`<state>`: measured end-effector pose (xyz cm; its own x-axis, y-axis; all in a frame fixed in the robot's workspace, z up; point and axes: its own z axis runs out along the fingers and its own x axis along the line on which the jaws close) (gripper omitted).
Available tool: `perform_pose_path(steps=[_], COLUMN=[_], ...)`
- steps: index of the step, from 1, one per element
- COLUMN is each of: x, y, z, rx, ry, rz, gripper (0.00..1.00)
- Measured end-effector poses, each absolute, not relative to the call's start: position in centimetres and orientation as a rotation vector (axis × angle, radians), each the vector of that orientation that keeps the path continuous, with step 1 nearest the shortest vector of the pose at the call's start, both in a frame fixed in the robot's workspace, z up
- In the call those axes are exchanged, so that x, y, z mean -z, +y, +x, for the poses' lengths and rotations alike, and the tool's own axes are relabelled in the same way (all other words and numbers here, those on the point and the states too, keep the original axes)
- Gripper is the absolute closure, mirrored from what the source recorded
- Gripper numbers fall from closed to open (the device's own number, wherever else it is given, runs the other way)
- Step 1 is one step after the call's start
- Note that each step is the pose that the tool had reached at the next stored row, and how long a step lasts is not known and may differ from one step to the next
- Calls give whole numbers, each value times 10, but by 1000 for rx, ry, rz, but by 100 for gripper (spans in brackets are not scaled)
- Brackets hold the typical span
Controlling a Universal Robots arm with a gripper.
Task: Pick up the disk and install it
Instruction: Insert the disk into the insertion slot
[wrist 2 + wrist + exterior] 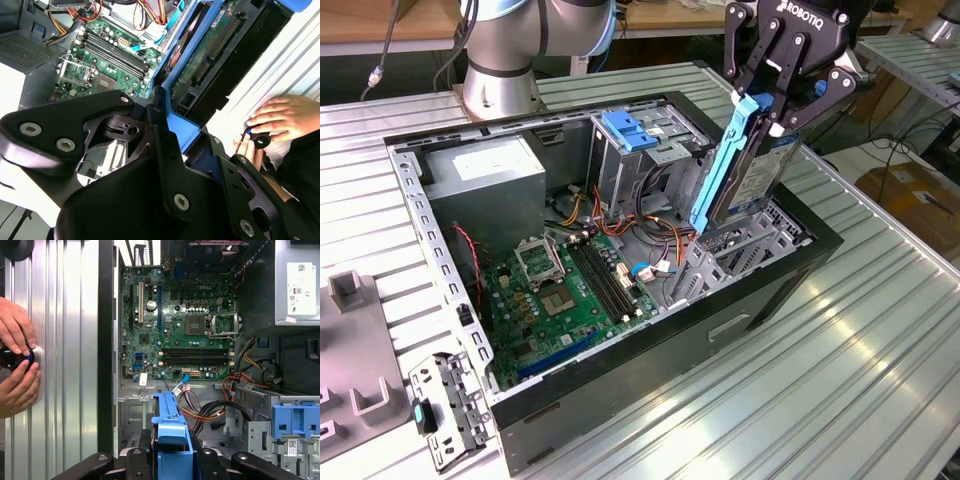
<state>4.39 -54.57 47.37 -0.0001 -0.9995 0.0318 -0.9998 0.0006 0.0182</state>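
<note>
One hand point(778, 108) is clamped on one disk point(765, 185) in its blue carrier point(720, 170), hanging upright just below the hand over one open computer case point(620, 400); the disk's label point(775, 160) print cannot be read.

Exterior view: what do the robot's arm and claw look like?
The arm is silver-grey, with rounded joints and light blue caps. The claw is matte black, built of flat hinged links, with white lettering on its body; the second wrist view shows silver screws in the links.
</note>
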Motion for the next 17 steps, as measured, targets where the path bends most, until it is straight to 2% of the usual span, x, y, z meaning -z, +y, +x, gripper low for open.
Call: perform_pose_path(steps=[17], x=[-469], y=[-549], z=[49], rx=[-15], ry=[-2196], rz=[2197], gripper=[63])
